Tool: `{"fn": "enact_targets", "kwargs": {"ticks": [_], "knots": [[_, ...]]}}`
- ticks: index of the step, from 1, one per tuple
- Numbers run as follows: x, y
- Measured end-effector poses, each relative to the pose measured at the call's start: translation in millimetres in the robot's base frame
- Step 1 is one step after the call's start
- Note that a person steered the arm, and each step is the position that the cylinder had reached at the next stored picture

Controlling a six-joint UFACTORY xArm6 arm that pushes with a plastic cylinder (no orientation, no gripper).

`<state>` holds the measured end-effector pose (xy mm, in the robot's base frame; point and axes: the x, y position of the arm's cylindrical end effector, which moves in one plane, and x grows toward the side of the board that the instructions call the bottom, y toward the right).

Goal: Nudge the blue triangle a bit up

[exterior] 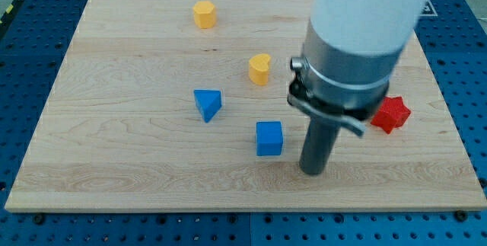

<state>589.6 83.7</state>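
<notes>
Wooden board [114,162] lies on a blue pegged table [30,33]. Near its middle sits the blue triangle [207,104], with bare wood all round it. To the triangle's lower right, apart from it, is a blue cube [269,138]. My tip [313,171] stands just right of the cube, with a narrow gap between, and well right of the triangle. Since the arm ends in a plain rod, no jaws open or close, and it holds nothing. A yellow heart [259,68] lies above the cube, a yellow hexagon [204,14] near the view's top, and a red star [391,114] at the right, partly behind the arm
</notes>
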Motion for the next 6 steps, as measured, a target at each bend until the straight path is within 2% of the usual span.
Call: {"fn": "enact_targets", "kwargs": {"ticks": [1,2,4,5,6], "knots": [[29,-41],[24,-106],[-82,-171],[-85,-171],[-106,-176]]}}
